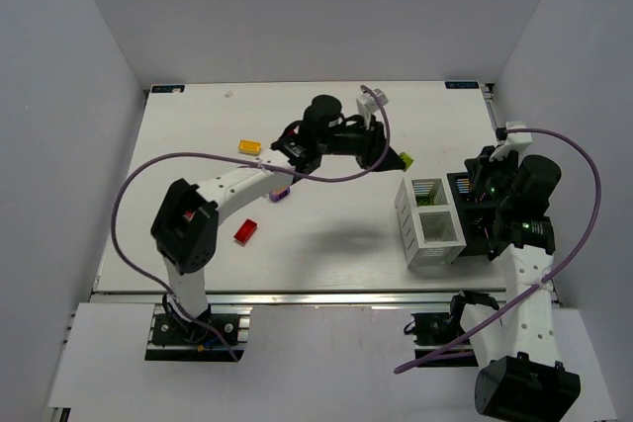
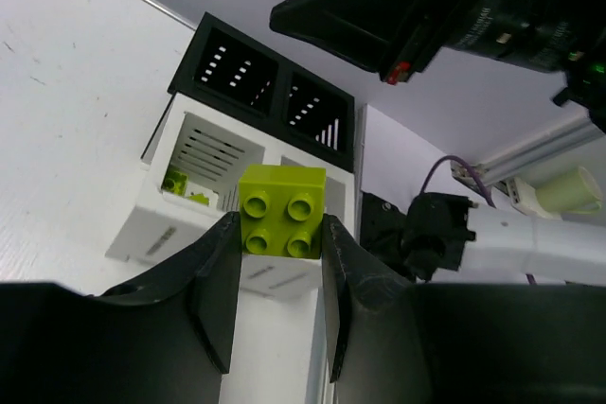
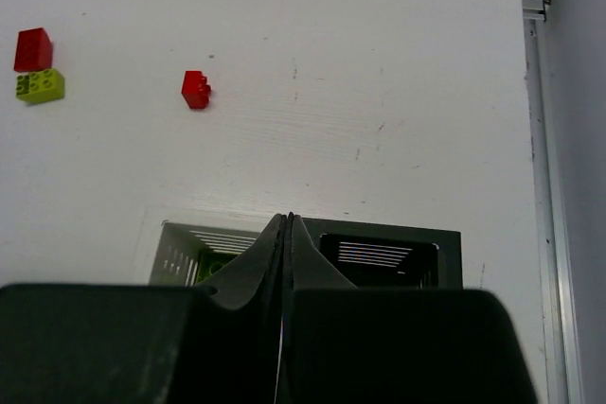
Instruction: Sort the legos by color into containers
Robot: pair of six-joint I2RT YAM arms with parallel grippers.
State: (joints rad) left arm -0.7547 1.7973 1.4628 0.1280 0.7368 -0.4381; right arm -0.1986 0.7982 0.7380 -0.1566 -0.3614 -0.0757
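The left claw [image 2: 279, 238] pinches a lime green brick [image 2: 281, 212] by two opposite sides, and the brick sits square between the fingers with its studs toward the wrist camera. It hangs in the air just off the far-left corner of the containers [image 1: 432, 256], not yet over any compartment. The white compartment at that corner holds lime pieces [image 2: 176, 180], so it reads as the target.

To drop well, the arm should carry the brick until it is centred over that opening. It should then lower the brick close to the rim and only then spread the fingers. A release from this height, or near a wall, could bounce the brick into the neighbouring compartment or onto the desk [image 1: 198, 116].

The right claw [image 3: 287, 231] is pressed together on nothing and hovers above the containers' black-walled side, so an approach from the white side looks safest. A red brick [image 1: 245, 231], a yellow brick [image 1: 249, 146] and a purple piece [image 1: 280, 194] lie well left of the containers
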